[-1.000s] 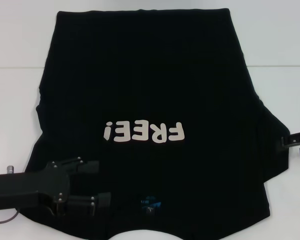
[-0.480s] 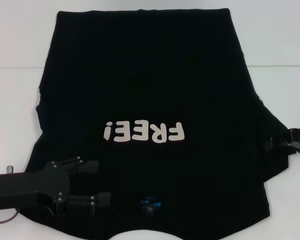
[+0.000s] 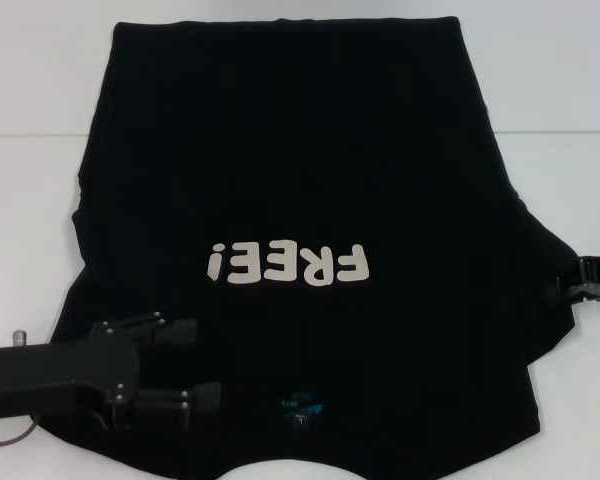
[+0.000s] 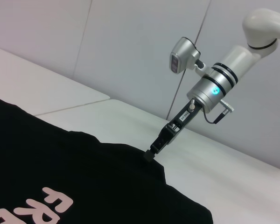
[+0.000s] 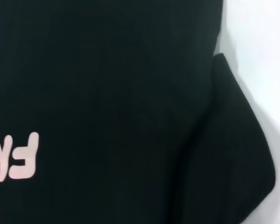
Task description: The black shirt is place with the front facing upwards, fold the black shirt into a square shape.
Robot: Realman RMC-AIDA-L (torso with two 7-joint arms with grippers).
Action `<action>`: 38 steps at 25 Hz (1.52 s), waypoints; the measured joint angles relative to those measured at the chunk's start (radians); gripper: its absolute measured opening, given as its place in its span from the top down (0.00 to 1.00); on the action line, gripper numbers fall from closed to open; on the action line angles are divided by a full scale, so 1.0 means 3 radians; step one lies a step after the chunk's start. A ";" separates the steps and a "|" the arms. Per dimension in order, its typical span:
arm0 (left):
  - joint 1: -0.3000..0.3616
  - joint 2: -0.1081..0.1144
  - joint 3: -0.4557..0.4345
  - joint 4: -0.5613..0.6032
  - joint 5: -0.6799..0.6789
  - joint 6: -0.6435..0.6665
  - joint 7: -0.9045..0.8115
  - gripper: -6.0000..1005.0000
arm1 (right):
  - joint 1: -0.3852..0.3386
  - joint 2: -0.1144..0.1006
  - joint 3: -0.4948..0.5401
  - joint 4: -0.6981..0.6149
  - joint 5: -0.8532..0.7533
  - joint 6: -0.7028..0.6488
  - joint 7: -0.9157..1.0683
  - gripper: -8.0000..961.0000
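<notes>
While the black shirt (image 3: 290, 200) lies flat on my white surface (image 3: 30, 200), my left pincer (image 3: 195, 362) gapes wide over its eight-o'clock shoulder; right pincer (image 3: 580, 281) at four-o'clock sleeve, grip unclear.

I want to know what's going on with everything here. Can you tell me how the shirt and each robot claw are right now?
black shirt: spread flat on the white table, front up, "FREE!" letters showing, not folded yet.
left claw: open, over the shirt's near left corner by the collar.
right claw: at the shirt's right sleeve edge, tip touching the cloth.
</notes>
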 joint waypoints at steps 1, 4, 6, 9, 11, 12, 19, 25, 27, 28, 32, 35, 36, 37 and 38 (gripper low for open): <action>0.0000 0.0000 0.0000 0.0000 -0.0002 0.0001 -0.0001 0.05 | -0.0003 0.0000 -0.0024 0.0004 0.0000 0.0015 0.0012 0.44; 0.0000 0.0000 0.0000 0.0000 -0.0004 0.0004 -0.0003 0.05 | -0.0006 -0.0001 -0.0065 0.0008 -0.0002 0.0034 0.0024 0.70; 0.0000 0.0000 0.0000 0.0000 -0.0007 0.0005 -0.0005 0.05 | -0.0009 -0.0001 -0.0078 0.0003 -0.0002 0.0037 0.0025 0.77; 0.0000 0.0000 0.0000 0.0000 -0.0009 0.0005 -0.0006 0.05 | -0.0021 -0.0006 -0.0067 -0.0018 0.0009 0.0038 0.0018 0.88; 0.0000 0.0000 0.0000 0.0000 -0.0009 0.0004 -0.0006 0.05 | -0.0028 -0.0020 -0.0052 -0.0024 0.0012 0.0028 0.0004 0.92; 0.0000 0.0001 -0.0001 -0.0001 -0.0010 0.0004 -0.0006 0.05 | -0.0033 -0.0027 -0.0048 -0.0032 0.0013 0.0018 0.0002 0.93; -0.0003 0.0033 -0.0020 -0.0084 -0.0019 0.0000 -0.0003 0.05 | -0.0220 -0.0059 0.0134 -0.0318 0.0081 -0.0085 -0.0028 0.95; -0.0011 0.0036 -0.0026 -0.0087 -0.0020 -0.0007 -0.0010 0.05 | -0.0266 -0.0068 0.0134 -0.0477 0.0310 -0.0226 -0.0224 0.95; -0.0015 0.0036 -0.0027 -0.0087 -0.0020 -0.0017 -0.0014 0.05 | -0.0219 -0.0048 0.0119 -0.0511 0.0327 -0.0253 -0.0280 0.95; -0.0015 0.0036 -0.0026 -0.0087 -0.0020 -0.0020 -0.0015 0.05 | -0.0187 -0.0038 0.0113 -0.0523 0.0328 -0.0258 -0.0303 0.95; -0.0015 0.0036 -0.0026 -0.0087 -0.0020 -0.0026 -0.0016 0.05 | -0.0064 -0.0003 0.0088 -0.0547 0.0330 -0.0318 -0.0394 0.95; -0.0015 0.0038 -0.0025 -0.0087 -0.0020 -0.0027 -0.0017 0.05 | -0.0006 0.0019 0.0064 -0.0635 0.0329 -0.0422 -0.0425 0.95; -0.0015 0.0043 -0.0029 -0.0087 -0.0020 -0.0028 -0.0019 0.05 | -0.0008 0.0022 0.0057 -0.0675 0.0341 -0.0448 -0.0425 0.95; -0.0015 0.0046 -0.0033 -0.0087 -0.0020 -0.0029 -0.0019 0.05 | -0.0015 0.0022 0.0054 -0.0695 0.0368 -0.0464 -0.0425 0.95; -0.0013 0.0051 -0.0040 -0.0087 -0.0020 -0.0031 -0.0020 0.05 | -0.0027 0.0019 0.0053 -0.0710 0.0394 -0.0474 -0.0425 0.95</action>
